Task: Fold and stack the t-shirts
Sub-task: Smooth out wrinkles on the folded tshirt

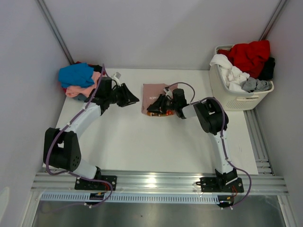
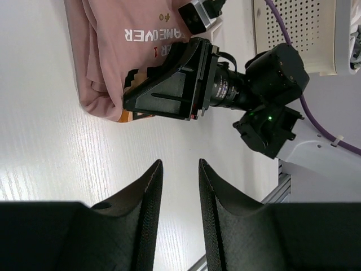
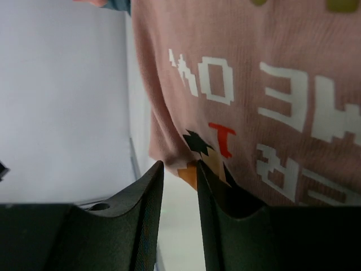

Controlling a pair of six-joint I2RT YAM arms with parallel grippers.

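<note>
Table point(image 1: 142, 146): white.
Basket point(image 1: 227, 97): far right, heaped with clothes.
Blue and salmon t-shirts point(image 1: 78, 78): piled far left.
Pink t-shirt point(image 1: 152, 93): laid mid-table, print up.
Left fingers point(image 2: 149, 192): narrowly parted, empty, nearby.
Right fingers point(image 3: 149, 192): at its hem; grip cannot be told.

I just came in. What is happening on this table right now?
Two robot arms are folding t-shirts. The right end effector sits low at the edge of the folded dusty-pink t-shirt at mid-table, fingers slightly apart. The left end effector hovers beside it, empty and slightly open. A pile of blue and salmon shirts lies at the far left corner, and a white laundry basket on the right holds more clothes.
</note>
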